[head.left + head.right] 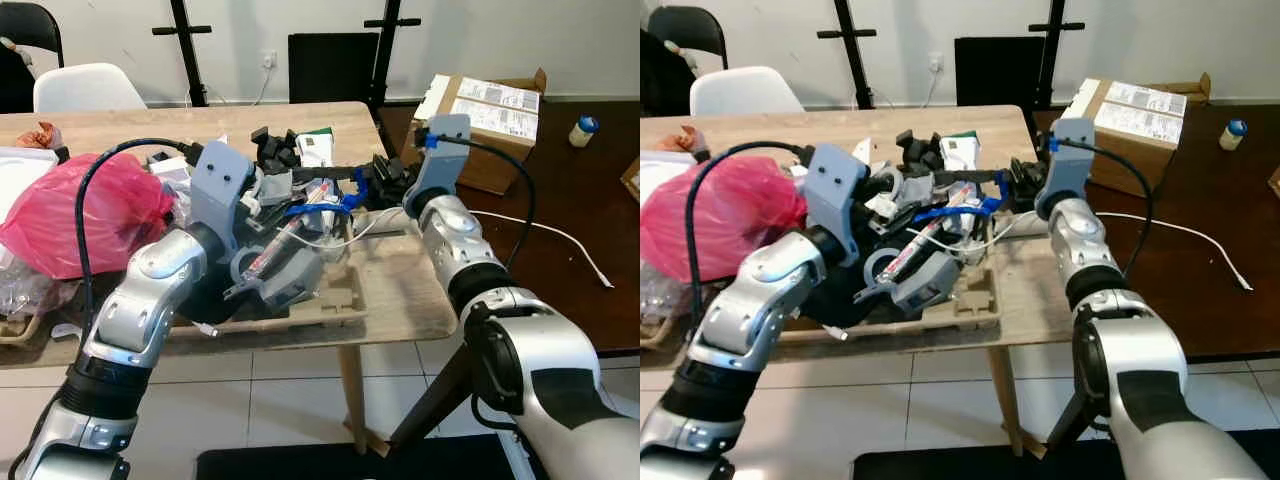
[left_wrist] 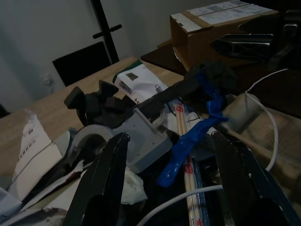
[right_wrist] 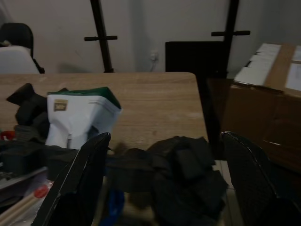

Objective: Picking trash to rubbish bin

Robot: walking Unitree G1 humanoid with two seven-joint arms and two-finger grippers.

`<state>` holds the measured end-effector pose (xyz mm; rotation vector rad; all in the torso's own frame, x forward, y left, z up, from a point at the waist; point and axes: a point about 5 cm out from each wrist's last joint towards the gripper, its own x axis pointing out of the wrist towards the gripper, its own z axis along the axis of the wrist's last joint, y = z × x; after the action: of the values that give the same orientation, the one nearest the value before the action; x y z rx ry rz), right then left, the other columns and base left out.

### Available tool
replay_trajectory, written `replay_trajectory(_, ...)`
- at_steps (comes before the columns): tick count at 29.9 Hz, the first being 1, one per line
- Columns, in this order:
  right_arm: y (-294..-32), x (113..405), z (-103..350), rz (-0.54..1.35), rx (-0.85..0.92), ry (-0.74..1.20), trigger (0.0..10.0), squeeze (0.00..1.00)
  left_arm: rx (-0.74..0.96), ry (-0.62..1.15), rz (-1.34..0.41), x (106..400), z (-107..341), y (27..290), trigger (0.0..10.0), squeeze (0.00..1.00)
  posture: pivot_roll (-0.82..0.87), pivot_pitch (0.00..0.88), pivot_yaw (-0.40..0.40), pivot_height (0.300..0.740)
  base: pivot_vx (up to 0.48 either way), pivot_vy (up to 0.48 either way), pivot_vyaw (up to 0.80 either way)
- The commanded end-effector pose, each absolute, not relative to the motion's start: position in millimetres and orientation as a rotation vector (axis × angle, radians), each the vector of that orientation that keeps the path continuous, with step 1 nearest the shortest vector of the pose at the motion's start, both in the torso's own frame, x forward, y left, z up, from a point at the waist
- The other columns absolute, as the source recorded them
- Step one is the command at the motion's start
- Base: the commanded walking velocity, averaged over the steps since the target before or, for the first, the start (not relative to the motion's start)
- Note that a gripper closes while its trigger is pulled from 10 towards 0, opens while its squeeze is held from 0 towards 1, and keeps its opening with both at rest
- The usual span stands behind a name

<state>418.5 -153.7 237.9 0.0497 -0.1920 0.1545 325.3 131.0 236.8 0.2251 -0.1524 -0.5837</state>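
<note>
Two grippers work a trash heap [image 1: 300,215] near the wooden table's [image 1: 395,285] right edge: the left gripper [image 2: 171,183], fingers spread, hovers over a blue strip [image 2: 188,143] lying lengthwise toward the cardboard box [image 1: 490,120]; the right gripper [image 3: 162,181], likewise spread, straddles black foam scraps [image 3: 181,167].

Pale wood desk [image 1: 120,125]. Pink plastic bag [image 1: 80,215]. White-and-green carton [image 3: 80,117]. Blue tape strip [image 2: 190,141] on black clutter. White cable [image 1: 560,235] over dark brown table [image 1: 590,290]. Brown cardboard box [image 1: 495,115], white labels. White chair [image 1: 85,87].
</note>
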Motion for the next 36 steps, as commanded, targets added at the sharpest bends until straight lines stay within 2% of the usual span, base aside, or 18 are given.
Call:
replay_trajectory(1,-149,419,235,0.168,0.080,-0.174,10.0,0.00,0.210,-0.145,-0.614,325,237,125,10.0,0.00,0.07,0.175,-0.015,0.740,0.000,0.000,0.00)
replay_trajectory(5,-143,420,237,0.190,0.102,-0.175,10.0,0.00,0.168,-0.138,-0.645,325,239,118,10.0,0.00,0.08,0.197,-0.025,0.740,0.000,0.000,0.00)
replay_trajectory(17,-131,420,238,0.214,0.067,-0.164,10.0,0.00,0.181,-0.148,-0.731,323,244,97,10.0,0.00,0.09,0.228,-0.036,0.740,0.000,0.000,0.00)
replay_trajectory(28,-130,421,237,0.205,0.033,-0.153,10.0,0.00,0.177,-0.138,-0.744,324,248,96,10.0,0.00,0.09,0.227,-0.037,0.740,0.000,0.000,0.00)
replay_trajectory(36,-138,421,231,0.153,0.019,-0.111,10.0,0.00,0.179,-0.133,-0.737,324,246,98,10.0,0.00,0.09,0.227,-0.036,0.740,0.000,0.000,0.00)
